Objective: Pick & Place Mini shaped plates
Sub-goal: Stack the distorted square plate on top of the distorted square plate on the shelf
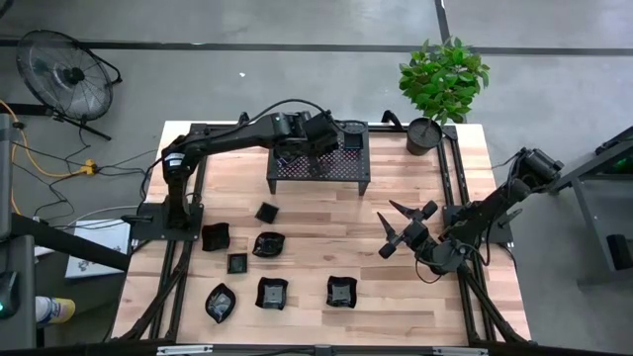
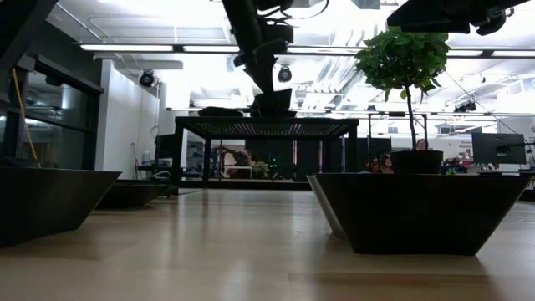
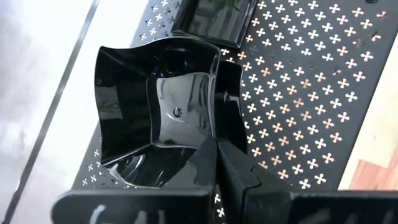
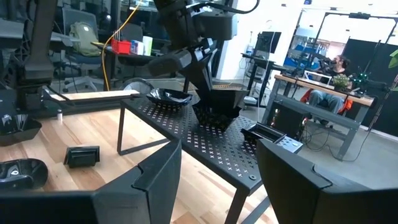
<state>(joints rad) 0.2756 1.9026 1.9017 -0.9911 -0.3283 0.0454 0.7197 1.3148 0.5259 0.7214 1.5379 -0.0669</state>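
Left wrist view: left gripper (image 3: 217,152) pinching wavy plate (image 3: 155,112) on rack (image 3: 298,93); I release next. Right gripper (image 1: 406,229) spread, waiting.

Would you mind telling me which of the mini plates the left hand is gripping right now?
The wavy-edged plate on the perforated rack: the left hand pinches its rim, unlike the loose plates on the table.

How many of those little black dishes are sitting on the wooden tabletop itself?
7: three dishes along the front edge, four behind them. Others sit on the rack, some possibly hidden.
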